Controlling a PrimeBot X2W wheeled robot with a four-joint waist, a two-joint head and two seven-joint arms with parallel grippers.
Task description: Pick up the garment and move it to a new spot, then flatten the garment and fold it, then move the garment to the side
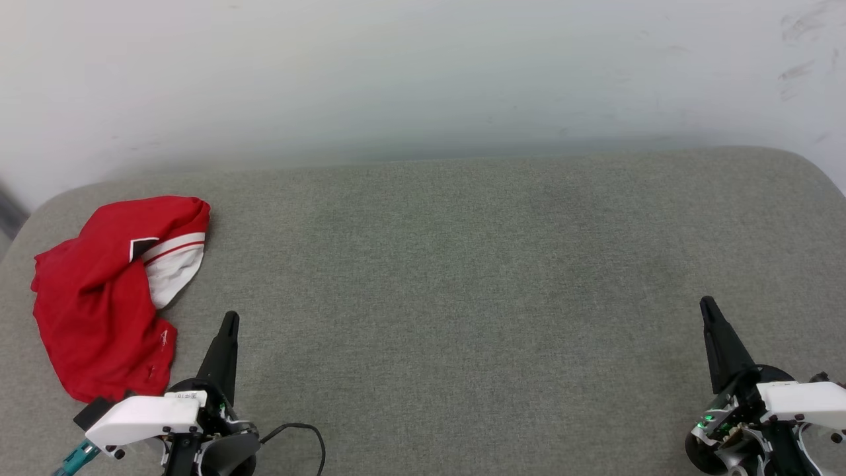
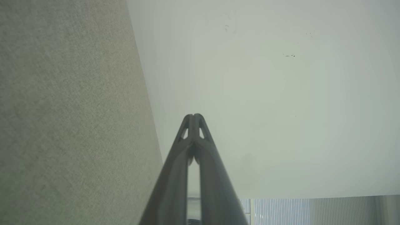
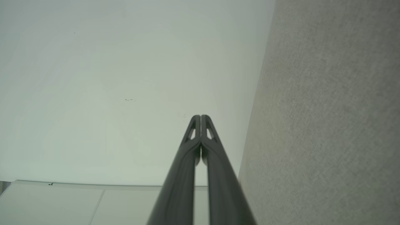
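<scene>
The garment (image 1: 99, 297), a red jersey with a white sleeve and red-and-white striped trim, lies crumpled at the left end of the grey padded surface (image 1: 462, 277) in the head view. My left gripper (image 1: 229, 320) is shut and empty, its tip just right of the garment's lower edge and apart from it. At the lower right my right gripper (image 1: 706, 304) is shut and empty, far from the garment. In the left wrist view the left gripper (image 2: 194, 116) has its tips pressed together. The right gripper (image 3: 200, 116) is likewise closed in the right wrist view.
A pale wall (image 1: 423, 73) rises behind the surface's rounded far edge. A black cable (image 1: 307, 433) loops beside my left wrist. The grey fabric (image 2: 68, 118) fills the left of the left wrist view and the grey fabric (image 3: 331, 125) fills the right of the right wrist view.
</scene>
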